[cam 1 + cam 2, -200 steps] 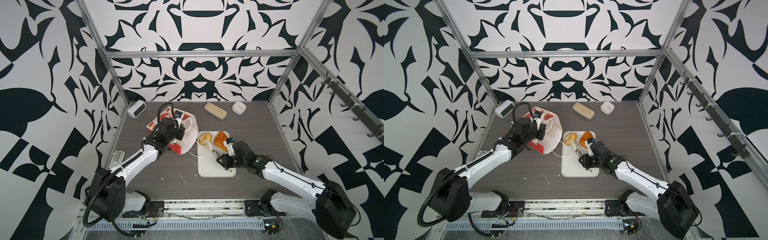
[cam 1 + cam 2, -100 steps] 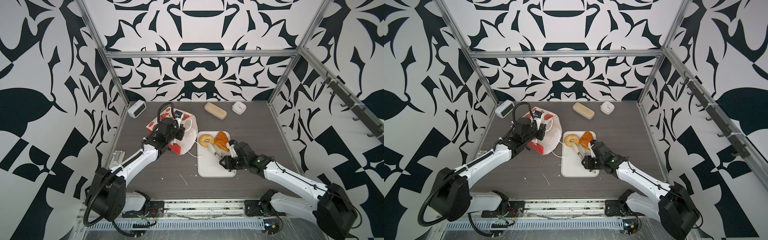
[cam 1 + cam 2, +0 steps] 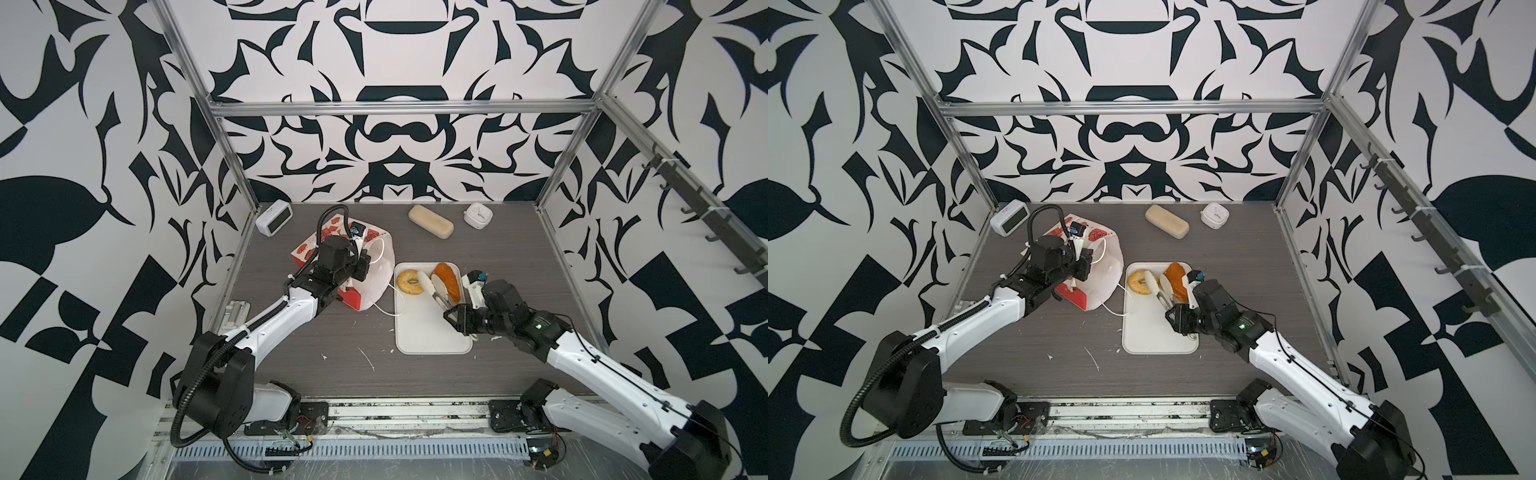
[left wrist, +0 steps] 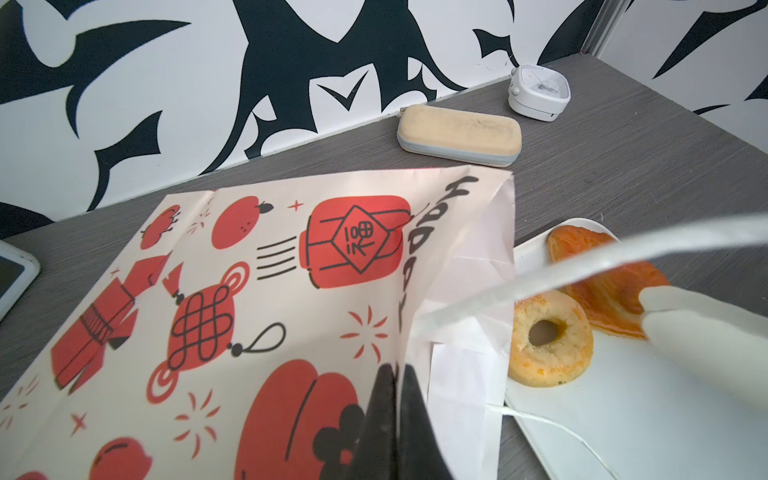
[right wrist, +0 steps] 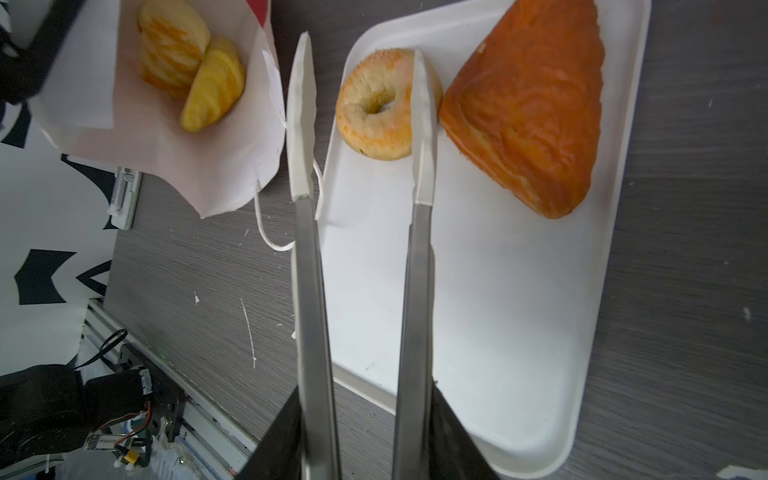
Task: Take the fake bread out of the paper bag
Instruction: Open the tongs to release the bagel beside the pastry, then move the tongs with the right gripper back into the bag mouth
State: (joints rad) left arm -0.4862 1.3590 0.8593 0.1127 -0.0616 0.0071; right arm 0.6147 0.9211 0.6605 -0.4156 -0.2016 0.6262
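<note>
Reading the bench (image 3: 498,257) in both top views as a dial with the far wall at twelve, we find the paper bag (image 3: 376,286) at about ten o'clock, lying on its side with its white mouth turned toward three o'clock; the left pincer (image 4: 397,374) is closed on the upper edge of that mouth, the paper nipped between its black fingers; in the right wrist view we see two striped croissants (image 5: 172,54) inside the bag, touching each other; a white tray (image 3: 424,332) lies just beside the bag at its three o'clock, a white cord handle trailing onto the tray's near edge; on the tray, the ring bagel (image 3: 409,281) rests at the eleven o'clock corner and the darker triangular puff (image 3: 446,279) at the one o'clock corner, just beside it; the right pincer (image 5: 363,392) grips a pair of metal tongs (image 5: 309,291) by the arms, and the tongs' white tips stand apart, one over the bagel's rim, the other above the gap between bag and tray; neither tip holds anything; at the bench's twelve o'clock edge lie a pale beige block (image 3: 430,221) and a small white clock (image 3: 478,215), with a grey digital clock (image 3: 273,219) in the eleven o'clock corner.
</note>
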